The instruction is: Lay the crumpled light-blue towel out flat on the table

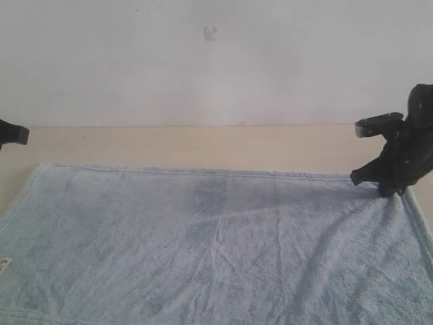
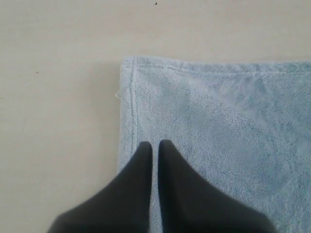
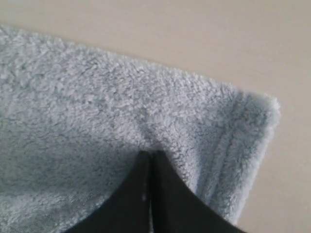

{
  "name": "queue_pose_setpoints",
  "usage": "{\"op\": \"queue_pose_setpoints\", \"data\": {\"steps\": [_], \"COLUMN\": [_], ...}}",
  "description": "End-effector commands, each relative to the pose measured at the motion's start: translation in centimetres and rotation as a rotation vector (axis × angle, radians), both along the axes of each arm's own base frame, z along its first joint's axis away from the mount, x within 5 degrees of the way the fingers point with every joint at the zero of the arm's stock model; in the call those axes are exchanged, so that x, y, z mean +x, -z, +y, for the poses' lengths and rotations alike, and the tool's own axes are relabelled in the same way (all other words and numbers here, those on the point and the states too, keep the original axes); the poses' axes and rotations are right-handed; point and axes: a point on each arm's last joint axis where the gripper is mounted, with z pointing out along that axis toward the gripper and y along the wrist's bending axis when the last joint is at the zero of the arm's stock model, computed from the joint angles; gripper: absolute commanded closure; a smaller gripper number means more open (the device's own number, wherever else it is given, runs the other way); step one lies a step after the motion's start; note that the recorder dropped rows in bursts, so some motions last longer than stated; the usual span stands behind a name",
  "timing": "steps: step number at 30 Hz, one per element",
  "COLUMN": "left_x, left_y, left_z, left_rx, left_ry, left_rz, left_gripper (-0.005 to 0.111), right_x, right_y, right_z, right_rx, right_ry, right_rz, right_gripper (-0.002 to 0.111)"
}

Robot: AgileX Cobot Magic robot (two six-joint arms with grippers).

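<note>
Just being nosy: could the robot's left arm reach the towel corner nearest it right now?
Probably yes. The left gripper hangs above the towel close to that corner, with nothing between them, though its jaws are shut and would have to open first.

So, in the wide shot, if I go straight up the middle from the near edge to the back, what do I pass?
towel → bare strip of table → wall, with a small dark mark high up on it.

Low exterior view across towel (image 1: 203, 250); wrist views close above its corners (overlap).
</note>
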Motion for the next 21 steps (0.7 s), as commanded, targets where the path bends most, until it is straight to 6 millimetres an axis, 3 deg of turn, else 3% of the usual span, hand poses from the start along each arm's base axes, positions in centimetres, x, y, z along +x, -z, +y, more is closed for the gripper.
{"op": "queue_pose_setpoints", "data": {"steps": [1, 5, 9, 17, 21], "left_x": [0.0, 0.0, 0.1, 1.3, 4.6], "left_y": [-0.1, -0.1, 0.1, 2.5, 2.7], "left_z": [-0.1, -0.1, -0.1, -0.6, -3.6], "left_rx": [-0.012, -0.012, -0.016, 0.0, 0.041], "left_ry": [-0.002, -0.002, -0.003, 0.037, 0.177], "left_rz": [-0.013, -0.013, -0.011, 0.035, -0.067], "left_gripper": [0.103, 0.103, 0.103, 0.103, 0.103], "right_x": [-0.8, -1.1, -0.9, 0.0, -0.7], "right_y": [0.9, 0.9, 0.6, -3.8, -6.6], "right_z": [-3.1, -4.6, -4.5, -1.2, 3.4], "right_rx": [-0.023, -0.022, -0.021, 0.128, 0.304], "right_ry": [0.058, 0.091, 0.049, -0.016, -0.106], "right_rz": [0.071, 0.076, 0.056, -0.129, -0.13], "right_gripper": [0.108, 0.108, 0.108, 0.108, 0.108]}}
